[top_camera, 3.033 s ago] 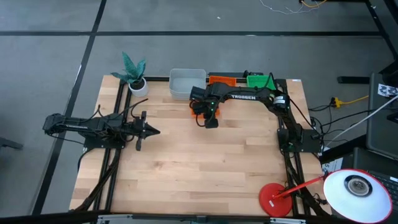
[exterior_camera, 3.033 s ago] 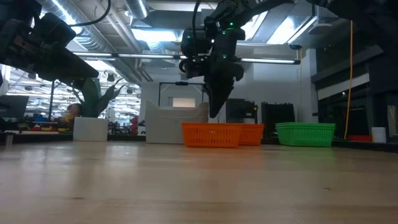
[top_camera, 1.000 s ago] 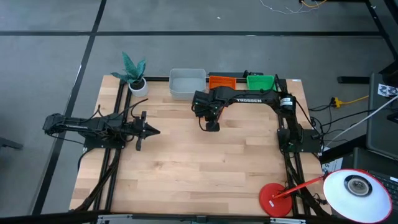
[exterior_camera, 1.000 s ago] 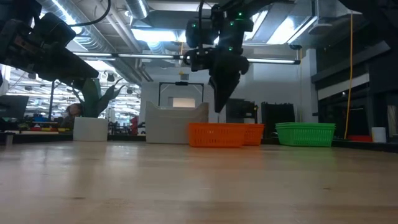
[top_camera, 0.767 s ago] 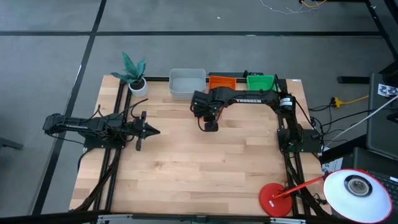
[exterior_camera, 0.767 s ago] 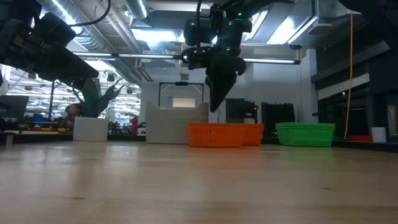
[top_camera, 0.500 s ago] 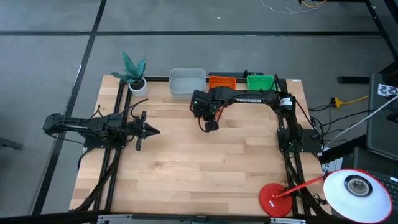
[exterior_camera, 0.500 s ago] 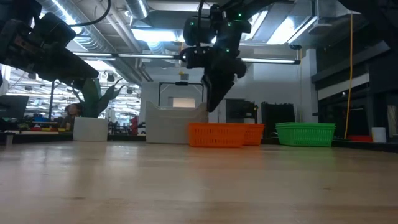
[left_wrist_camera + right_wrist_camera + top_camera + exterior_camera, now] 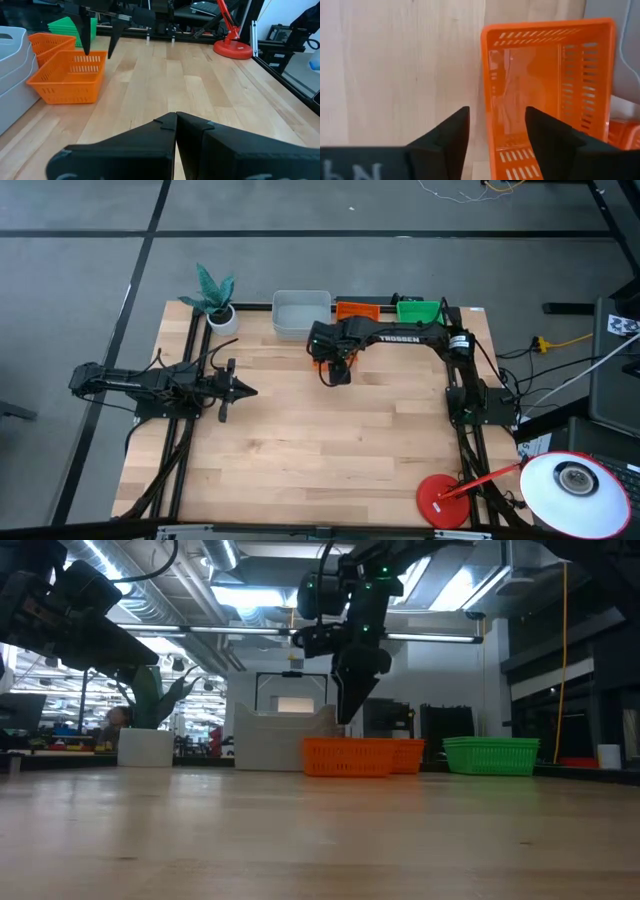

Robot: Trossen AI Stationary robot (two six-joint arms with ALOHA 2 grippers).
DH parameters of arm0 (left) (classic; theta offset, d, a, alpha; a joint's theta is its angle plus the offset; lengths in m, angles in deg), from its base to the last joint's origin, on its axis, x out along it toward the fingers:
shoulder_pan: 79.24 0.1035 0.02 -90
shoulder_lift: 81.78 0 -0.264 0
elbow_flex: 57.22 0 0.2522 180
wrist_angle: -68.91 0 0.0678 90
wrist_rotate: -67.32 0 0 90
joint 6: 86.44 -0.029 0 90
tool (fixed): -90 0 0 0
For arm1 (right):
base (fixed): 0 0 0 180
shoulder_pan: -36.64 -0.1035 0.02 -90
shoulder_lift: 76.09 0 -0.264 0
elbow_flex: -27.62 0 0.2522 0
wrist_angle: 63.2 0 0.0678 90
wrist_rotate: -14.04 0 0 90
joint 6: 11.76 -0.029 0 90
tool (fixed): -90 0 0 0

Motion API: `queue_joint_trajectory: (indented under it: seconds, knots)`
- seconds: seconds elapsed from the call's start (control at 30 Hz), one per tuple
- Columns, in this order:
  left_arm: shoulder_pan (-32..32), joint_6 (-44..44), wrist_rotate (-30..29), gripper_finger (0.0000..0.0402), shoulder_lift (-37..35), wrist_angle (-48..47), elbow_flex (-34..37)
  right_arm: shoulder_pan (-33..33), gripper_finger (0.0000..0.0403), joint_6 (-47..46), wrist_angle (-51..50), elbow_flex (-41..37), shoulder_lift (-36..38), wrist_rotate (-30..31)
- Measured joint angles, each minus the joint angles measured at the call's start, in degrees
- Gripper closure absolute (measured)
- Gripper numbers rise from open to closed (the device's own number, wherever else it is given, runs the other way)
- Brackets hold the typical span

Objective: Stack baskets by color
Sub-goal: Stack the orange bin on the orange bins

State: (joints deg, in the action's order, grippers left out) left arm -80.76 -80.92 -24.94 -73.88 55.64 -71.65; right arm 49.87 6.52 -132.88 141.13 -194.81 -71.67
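- Above the loose orange basket [image 9: 547, 95], the right gripper [image 9: 495, 131] hangs with its two fingers spread wide, one on each side of the basket's long wall, holding nothing.
- That basket stands upright on the table [image 9: 320, 440], out from the back row and just beside the grey basket [image 9: 301, 313].
- Behind it, along the back edge, another orange basket [image 9: 357, 310] sits between the grey one and the green basket [image 9: 419, 310]; how many tubs are nested in each I cannot tell.
- From the low view, the right gripper's fingertips point down just over the near orange basket's rim, not touching it.
- Over the table's left side, well apart from every basket, the left gripper [image 9: 176, 119] waits with its fingers pressed together, empty.
- At the back left corner stands a small white pot with a teal plant [image 9: 216, 298].
- Near the front right corner sits a red lamp base [image 9: 440, 500].
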Motion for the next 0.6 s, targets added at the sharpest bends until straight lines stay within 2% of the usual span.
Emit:
queue_joint_trajectory:
  seconds: [0.13, 0.3, 0.43, 0.53, 0.6]
  knots:
    - [0.00, 0.02, 0.02, 0.0401, -0.02, 0.00, 0.00, 0.04, 0.0202, -0.06, -0.04, 0.00, -0.48, -0.05]
    - [0.00, 0.01, 0.02, 0.0401, -0.01, 0.00, -0.02, 0.09, 0.0201, 0.02, 0.12, 0.00, -3.78, -3.19]
    - [0.00, 0.02, 0.01, 0.0401, 0.00, 0.00, -0.01, 0.10, 0.0202, -0.03, 1.36, -0.04, -6.16, 1.87]
    - [0.00, 0.01, 0.02, 0.0401, -0.02, 0.00, -0.01, 0.29, 0.0231, 0.03, 1.07, -0.04, -6.58, 3.52]
    - [0.00, 0.02, 0.02, 0.0401, -0.01, 0.00, -0.02, 0.08, 0.0283, 0.19, -0.03, -0.04, -6.30, 3.67]
